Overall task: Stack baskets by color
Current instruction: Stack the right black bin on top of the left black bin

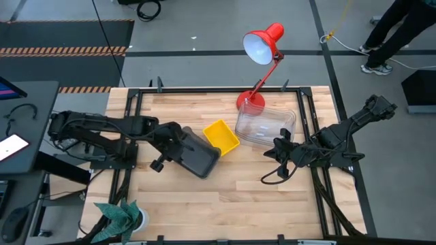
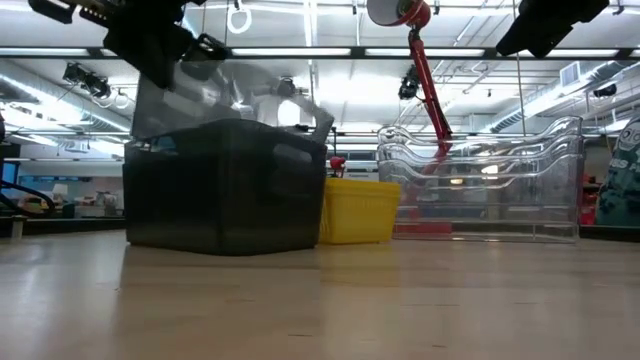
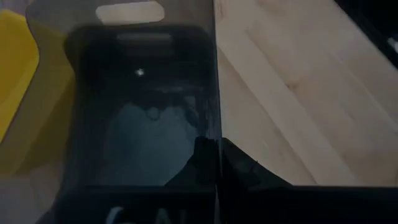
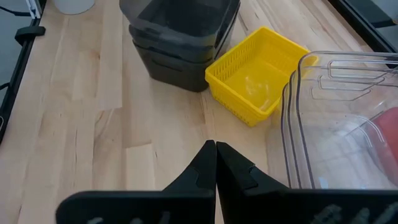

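A stack of smoky dark-grey baskets (image 1: 201,158) stands at the table's middle. My left gripper (image 1: 180,140) is at its left end, shut on the top grey basket (image 2: 230,95), which tilts above the others. A small yellow basket (image 1: 221,136) sits right of the stack, touching it. Nested clear baskets (image 1: 264,126) rest on their bottoms farther right, by the lamp. My right gripper (image 4: 216,145) hangs shut above bare wood near the clear baskets, touching nothing. My left gripper pinches the top grey basket's long side wall (image 3: 214,124) at its rim, one finger inside and one outside, seen through the smoky plastic. The fingers slant down from the table's left. The left end is raised; the opposite end (image 2: 315,125) dips toward the stack below.
A red desk lamp (image 1: 262,44) stands with its base (image 1: 249,102) at the back, against the clear baskets. A green plant (image 1: 122,214) is at the near left corner. A person's legs (image 1: 388,34) show beyond the far right. Bare wood lies across the table's near half.
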